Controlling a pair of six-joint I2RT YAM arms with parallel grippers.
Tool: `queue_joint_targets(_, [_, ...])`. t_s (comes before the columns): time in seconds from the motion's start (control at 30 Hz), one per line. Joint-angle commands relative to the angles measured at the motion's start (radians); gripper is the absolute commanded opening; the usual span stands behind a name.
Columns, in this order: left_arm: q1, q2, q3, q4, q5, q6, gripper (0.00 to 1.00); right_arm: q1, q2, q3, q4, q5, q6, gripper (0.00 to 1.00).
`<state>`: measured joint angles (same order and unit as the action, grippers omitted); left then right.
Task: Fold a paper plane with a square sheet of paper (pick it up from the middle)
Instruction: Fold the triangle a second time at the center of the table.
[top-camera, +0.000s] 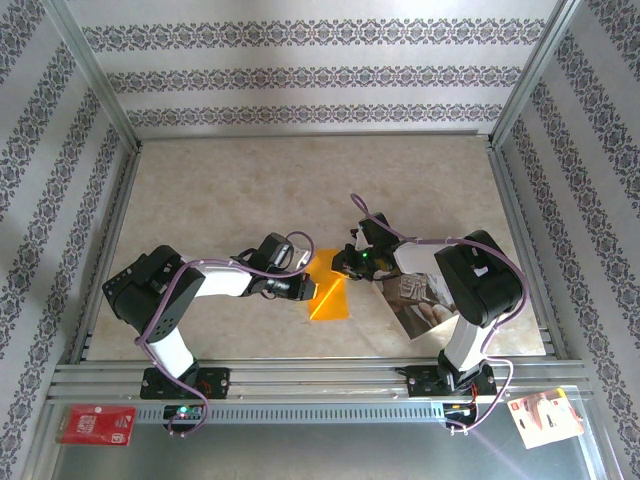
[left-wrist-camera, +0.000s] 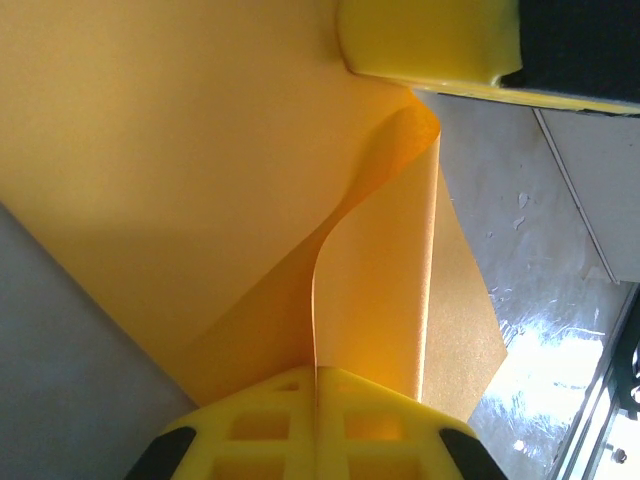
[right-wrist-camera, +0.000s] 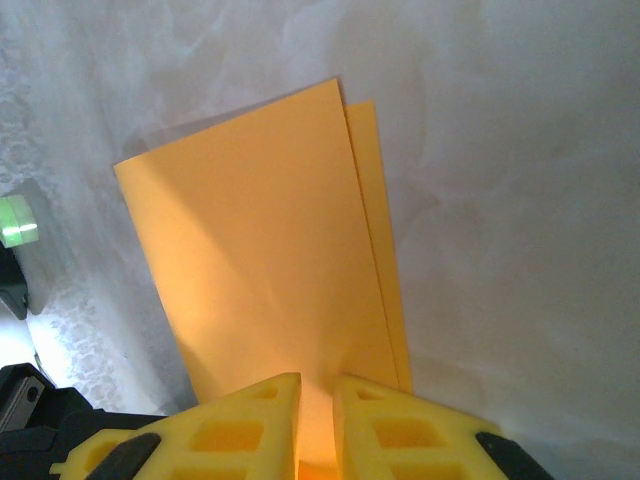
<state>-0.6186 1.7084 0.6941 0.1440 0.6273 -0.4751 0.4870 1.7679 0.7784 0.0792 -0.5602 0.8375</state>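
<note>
The square sheet of paper (top-camera: 333, 298) is bright orange and folded over on itself, lying mid-table between the two arms. My left gripper (top-camera: 312, 290) comes at it from the left. In the left wrist view its yellow fingers are shut (left-wrist-camera: 316, 372) on one edge of the sheet (left-wrist-camera: 200, 150), and a flap curls up from the pinch. My right gripper (top-camera: 347, 262) is at the sheet's far end. Its fingers (right-wrist-camera: 316, 385) stand a narrow gap apart with the paper (right-wrist-camera: 270, 250) lying loose beneath them. Two slightly offset layers show beyond. One right finger (left-wrist-camera: 430, 40) rests at the flap's top.
A glossy grey-brown photo sheet (top-camera: 420, 305) lies under the right arm, just right of the paper. A red card (top-camera: 97, 424) and a white-and-red card (top-camera: 545, 417) lie on the near shelf below the rail (top-camera: 300, 380). Metal frame posts border the table.
</note>
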Motion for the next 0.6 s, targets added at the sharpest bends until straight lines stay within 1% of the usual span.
queue_joint_targets(0.0, [0.014,0.022,-0.009,-0.012,-0.036,0.016,0.03,0.011,0.033,0.003,-0.041,0.025,-0.012,0.2])
queue_joint_targets(0.1, [0.014,0.026,-0.016,-0.018,-0.044,0.018,0.02,0.009,0.025,0.017,-0.048,0.019,-0.014,0.21])
queue_joint_targets(0.27, [0.014,0.026,-0.027,-0.032,-0.065,0.028,0.01,-0.004,-0.012,0.045,-0.074,0.001,-0.016,0.27])
queue_joint_targets(0.4, [0.014,0.03,-0.037,-0.024,-0.068,0.023,0.01,-0.017,-0.068,0.044,-0.088,-0.006,-0.009,0.29])
queue_joint_targets(0.57, [0.014,0.036,-0.043,-0.018,-0.07,0.018,0.0,-0.018,-0.153,0.015,-0.111,-0.006,0.004,0.3])
